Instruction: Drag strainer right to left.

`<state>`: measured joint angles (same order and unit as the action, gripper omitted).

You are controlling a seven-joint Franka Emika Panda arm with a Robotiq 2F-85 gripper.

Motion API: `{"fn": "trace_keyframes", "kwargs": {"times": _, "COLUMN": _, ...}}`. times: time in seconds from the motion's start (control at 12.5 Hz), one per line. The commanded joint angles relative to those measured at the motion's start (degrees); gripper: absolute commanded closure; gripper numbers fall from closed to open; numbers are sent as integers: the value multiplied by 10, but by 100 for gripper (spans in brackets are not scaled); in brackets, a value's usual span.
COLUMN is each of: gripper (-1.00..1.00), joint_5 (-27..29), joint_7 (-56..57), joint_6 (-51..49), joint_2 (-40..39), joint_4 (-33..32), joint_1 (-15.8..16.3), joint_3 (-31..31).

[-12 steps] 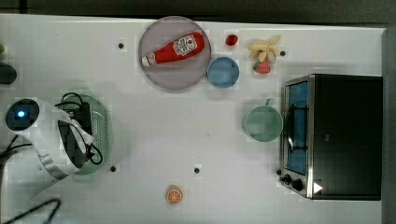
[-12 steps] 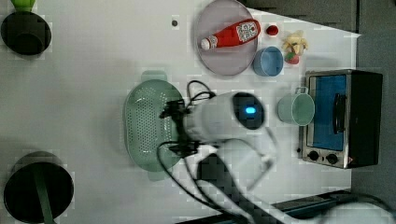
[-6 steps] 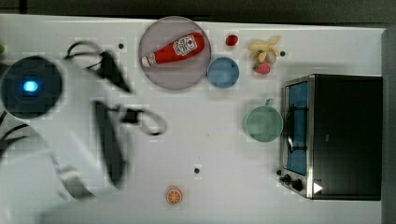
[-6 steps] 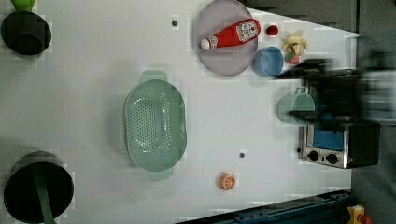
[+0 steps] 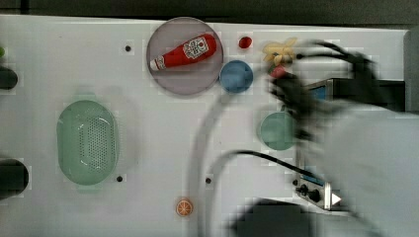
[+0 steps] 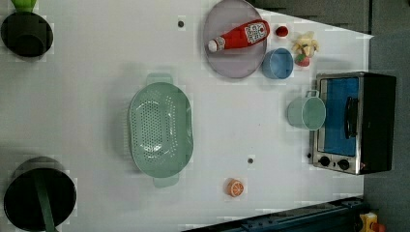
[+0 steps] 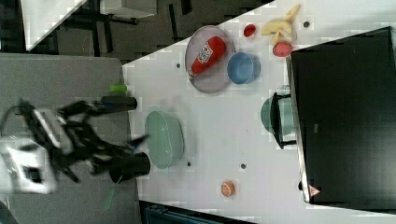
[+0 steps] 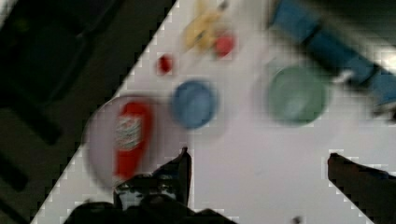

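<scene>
Judging from its jaws standing wide apart, the gripper point(image 8: 257, 161) held nothing; the strainer point(image 5: 87, 142) sat near the bench's point(image 5: 148, 197) left edge in the top view, where further dragging risked overshoot.

ketchup bottle point(image 6: 239, 36), blue bowl point(image 6: 277, 63), toaster oven point(image 6: 355, 122)

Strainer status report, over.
End effector open, holding nothing. Pale mint-green oval plastic strainer alone on white table, nothing touching it. Orange slice nearby, apart.
</scene>
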<state>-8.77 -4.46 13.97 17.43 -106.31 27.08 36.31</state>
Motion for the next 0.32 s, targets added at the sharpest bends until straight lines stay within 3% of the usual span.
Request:
{"fn": "trace_keyframes", "kwargs": {"times": 0.08, "gripper": -100, "joint_5": 2, "joint_7": 89, "joint_6": -9, "joint_2": -53, "joint_4": -38, "joint_1": 37, "joint_3": -13}}
{"fn": "trace_keyframes", "kwargs": {"times": 0.32, "gripper": -100, "joint_5": 2, "joint_7": 89, "joint_6": -8, "joint_2": -56, "joint_4": -38, "joint_1": 38, "joint_3": -14}}
